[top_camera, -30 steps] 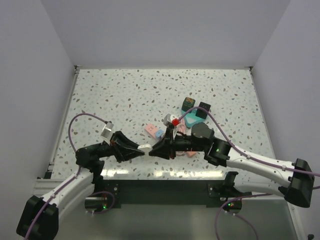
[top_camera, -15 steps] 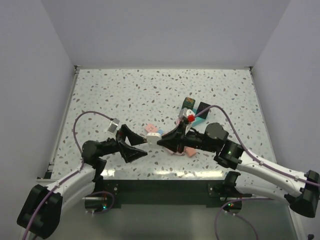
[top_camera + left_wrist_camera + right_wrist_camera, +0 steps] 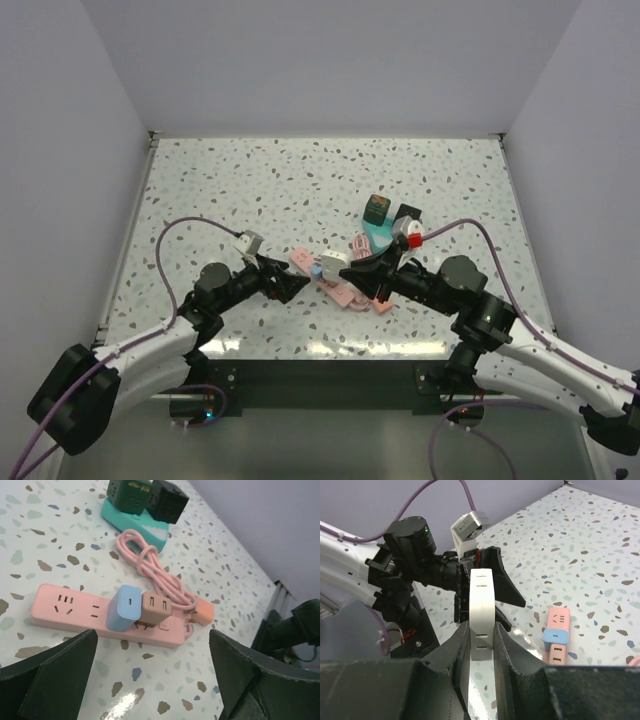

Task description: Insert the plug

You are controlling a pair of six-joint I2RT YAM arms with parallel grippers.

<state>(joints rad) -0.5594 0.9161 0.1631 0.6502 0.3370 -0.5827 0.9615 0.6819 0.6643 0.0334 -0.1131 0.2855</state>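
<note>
The off-white plug (image 3: 481, 611) stands on edge between the pads of my right gripper (image 3: 481, 629), which is shut on it. In the top view the plug (image 3: 332, 266) hangs over the middle of the pink power strip (image 3: 345, 293). That power strip (image 3: 75, 613) lies flat on the table with a blue block (image 3: 127, 610) and a pink-orange block (image 3: 155, 608) plugged in mid-strip. My left gripper (image 3: 152, 634) is open and empty, low over the table just short of the strip's near side.
The strip's pink cable (image 3: 154, 571) lies coiled behind it. Beyond it is a teal power strip (image 3: 131, 522) carrying two dark cube adapters (image 3: 167, 499). My left arm (image 3: 415, 562) faces the right gripper closely.
The left gripper let go of the plug and opened. The right gripper carried the plug up-right over the pink strip. The left gripper moved down and forward.
</note>
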